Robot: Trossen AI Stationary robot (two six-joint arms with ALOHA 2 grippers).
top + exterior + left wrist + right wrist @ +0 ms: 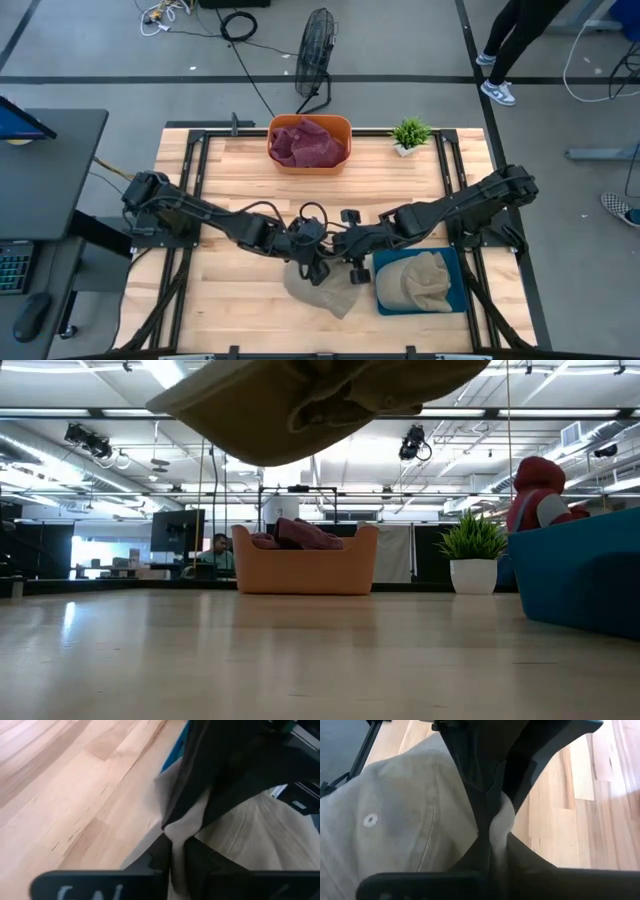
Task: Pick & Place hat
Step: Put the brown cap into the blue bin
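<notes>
Low view: hat (310, 405) hanging clear of the table (300, 660), no contact; not obvious from above. High view: hat (322, 285) near the front edge, just left of the blue tray (385, 295). Wrist views: left gripper (172, 847) clamped on a fold of hat (240, 835) fabric; right gripper (492, 832) pinched on the hat (395, 820) edge.

Tray holding a second tan hat (425, 280). Orange bin (310, 143) at back edge, centre, with maroon cloth (305, 140) inside. Plant (410, 135) right of the bin.

Both arms stretched inward, left gripper (318, 252) and right gripper (352, 262) meeting mid-table over the hat.
</notes>
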